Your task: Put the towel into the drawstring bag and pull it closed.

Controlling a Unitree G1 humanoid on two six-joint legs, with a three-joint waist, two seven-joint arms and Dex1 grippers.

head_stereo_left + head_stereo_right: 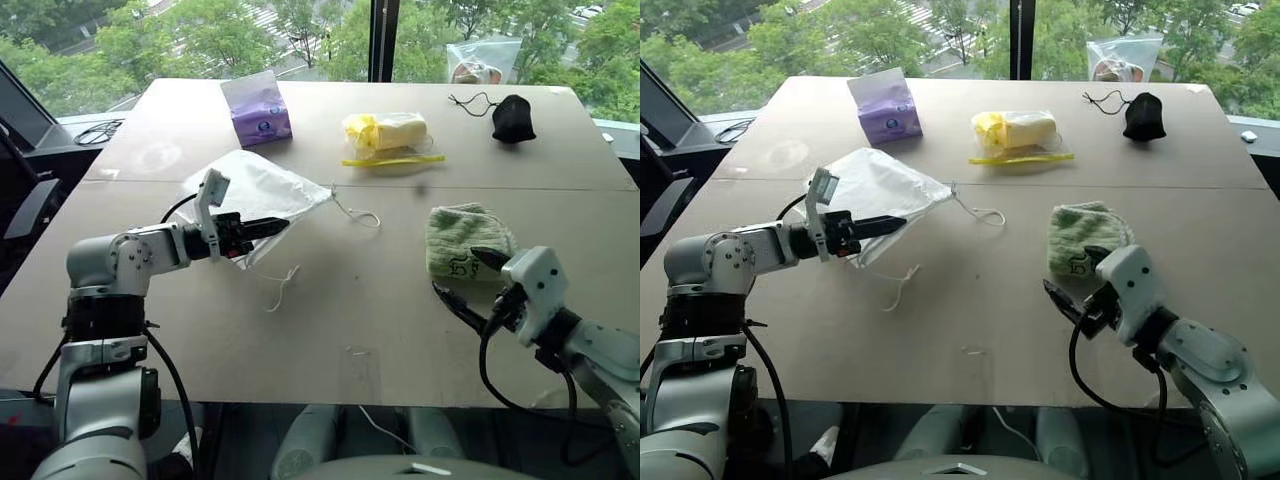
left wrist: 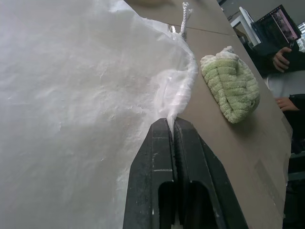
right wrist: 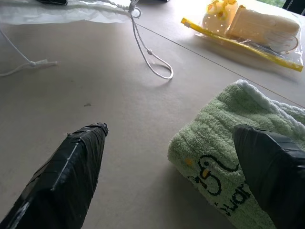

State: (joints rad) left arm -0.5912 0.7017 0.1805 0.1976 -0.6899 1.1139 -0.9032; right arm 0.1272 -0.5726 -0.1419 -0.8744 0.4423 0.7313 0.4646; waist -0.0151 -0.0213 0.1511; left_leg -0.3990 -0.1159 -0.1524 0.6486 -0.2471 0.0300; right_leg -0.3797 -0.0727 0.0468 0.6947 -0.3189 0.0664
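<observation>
The right tool (image 1: 468, 272) is near the front edge of the counter (image 1: 350, 320). Its two black fingers are spread wide apart and hold nothing. One finger is over the near end of the towel (image 1: 463, 238), and the other is over the bare counter beside it. The towel is green, fluffy and folded thick, and it lies flat on the right side of the counter.

On the left side, the left tool (image 1: 278, 226) is squeezed tight on the edge of the drawstring bag (image 1: 255, 188). The bag is white and thin. A bit of its edge is lifted up where the tool pinches it. Its white cords (image 1: 358, 213) trail over the counter toward the towel.

Farther back are a purple packet (image 1: 258, 108), a yellow thing in clear plastic (image 1: 388, 133) and a small black pouch (image 1: 512, 118).
</observation>
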